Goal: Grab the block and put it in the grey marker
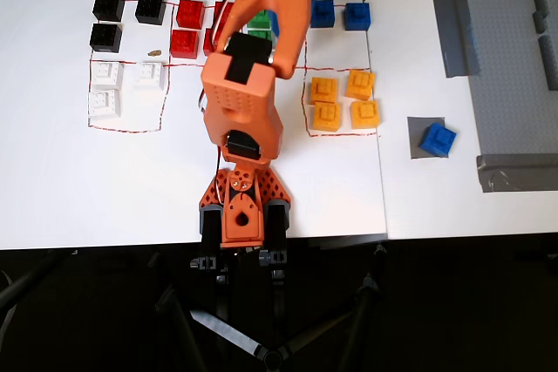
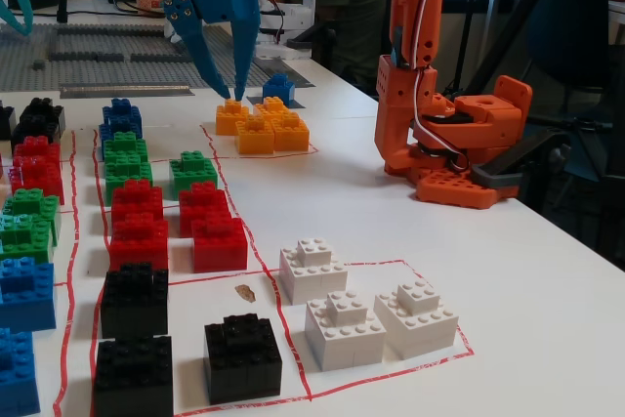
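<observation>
The blue block [image 1: 438, 138] sits on the grey marker [image 1: 418, 137] at the right of the overhead view, with nothing touching it. In the fixed view the block [image 2: 279, 88] shows far back, behind the orange-yellow blocks. My blue gripper [image 2: 229, 97] hangs shut in the air, fingertips nearly meeting with nothing between them. It is well to the left of the block, its tips near the leftmost orange-yellow block. In the overhead view the orange arm [image 1: 248, 76] reaches up over the coloured rows and hides the gripper.
Several orange-yellow blocks [image 1: 343, 102] lie between arm and marker. Rows of red [image 1: 202, 28], green, black [image 1: 122, 19], blue [image 1: 338, 15] and white [image 1: 118, 84] blocks fill the left, inside red lines. Grey tape strips [image 1: 449, 32] and a grey baseplate [image 1: 514, 50] border the right.
</observation>
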Tool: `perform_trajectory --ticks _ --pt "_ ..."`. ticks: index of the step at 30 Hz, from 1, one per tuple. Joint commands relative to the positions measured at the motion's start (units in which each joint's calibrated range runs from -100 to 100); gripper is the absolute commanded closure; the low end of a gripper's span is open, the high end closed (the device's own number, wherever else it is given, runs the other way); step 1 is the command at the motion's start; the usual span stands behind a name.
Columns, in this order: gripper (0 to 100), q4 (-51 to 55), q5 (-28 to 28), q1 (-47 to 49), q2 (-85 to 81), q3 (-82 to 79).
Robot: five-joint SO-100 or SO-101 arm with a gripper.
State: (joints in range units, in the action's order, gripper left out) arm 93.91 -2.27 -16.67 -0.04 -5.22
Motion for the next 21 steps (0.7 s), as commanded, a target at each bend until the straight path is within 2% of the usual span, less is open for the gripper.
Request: perform_trajectory --ticks 1,9,21 --pt "98 -0.77 2.74 4.61 -9.28 1.72" --pt "98 -1.5 6.45 12.1 -9.46 1.63" --pt "98 -2.4 7.52 13.76 -9.11 2.36"
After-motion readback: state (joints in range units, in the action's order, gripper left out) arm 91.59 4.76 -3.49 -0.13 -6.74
